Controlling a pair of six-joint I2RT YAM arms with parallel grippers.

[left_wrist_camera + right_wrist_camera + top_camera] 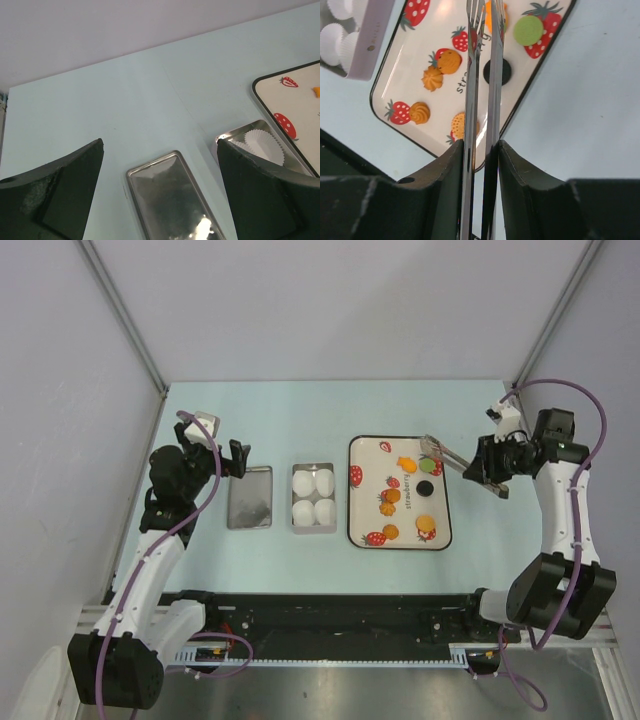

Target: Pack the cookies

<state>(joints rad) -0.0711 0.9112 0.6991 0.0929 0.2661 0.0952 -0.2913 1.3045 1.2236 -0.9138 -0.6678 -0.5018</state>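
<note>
A strawberry-print tray (pixel 358 502) holds a black cookie (pixel 425 487), a green cookie (pixel 436 468) and orange rounds (pixel 390 496) among printed pictures. My right gripper (pixel 480 468) is shut on metal tongs (pixel 445 452) whose tips reach over the tray's far right corner. In the right wrist view the gripper (pixel 481 145) squeezes the tongs (pixel 470 75) nearly together. The green cookie (pixel 528 30) lies right of them. The black cookie (pixel 504 72) and an orange one (pixel 490 17) are partly hidden behind them. My left gripper (pixel 215 445) is open and empty.
A metal tin (pixel 312 524) with several white paper cups (pixel 302 483) sits left of the tray. An empty metal lid (pixel 250 497) lies further left, below my left gripper (pixel 160 142); it also shows in the left wrist view (pixel 170 200).
</note>
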